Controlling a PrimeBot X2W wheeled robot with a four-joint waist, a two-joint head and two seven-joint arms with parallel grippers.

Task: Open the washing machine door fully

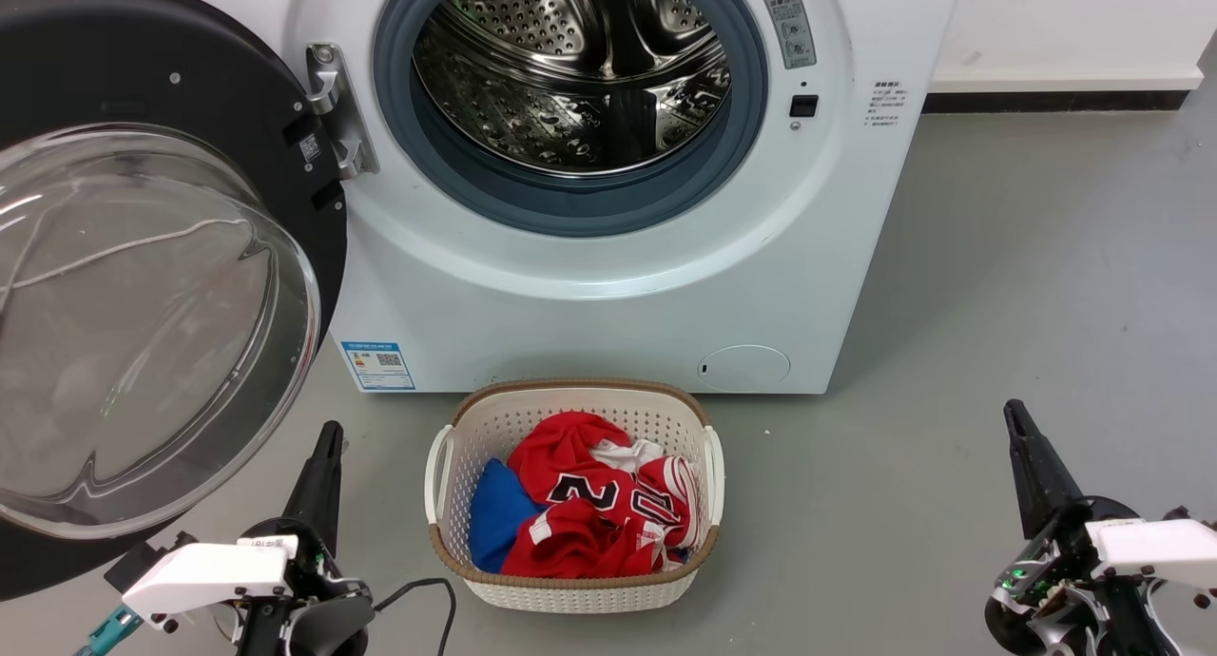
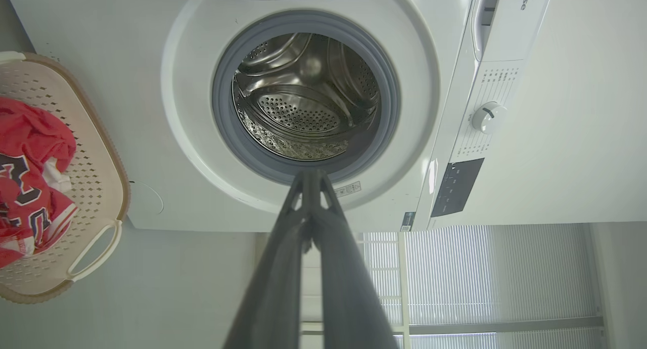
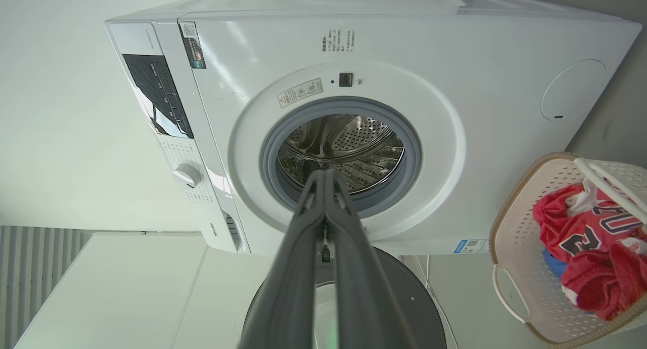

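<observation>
The white washing machine (image 1: 608,295) stands ahead with its steel drum (image 1: 580,76) exposed inside a grey gasket. The washing machine door (image 1: 143,285), black with a bulging clear glass bowl, is swung wide to the left on its metal hinge (image 1: 338,109). My left gripper (image 1: 328,437) is low on the left, shut and empty, just in front of the door's lower edge. At lower right, my right gripper (image 1: 1014,414) is shut and empty over the floor, far from the machine. Both wrist views look at the machine (image 2: 151,111) (image 3: 455,60) past shut fingertips; the door (image 3: 404,298) shows in the right one.
A white laundry basket (image 1: 699,561) holding red, white and blue clothes sits on the grey floor right in front of the machine, between my two grippers. A white wall with dark skirting runs at the back right. A black cable lies near the left arm.
</observation>
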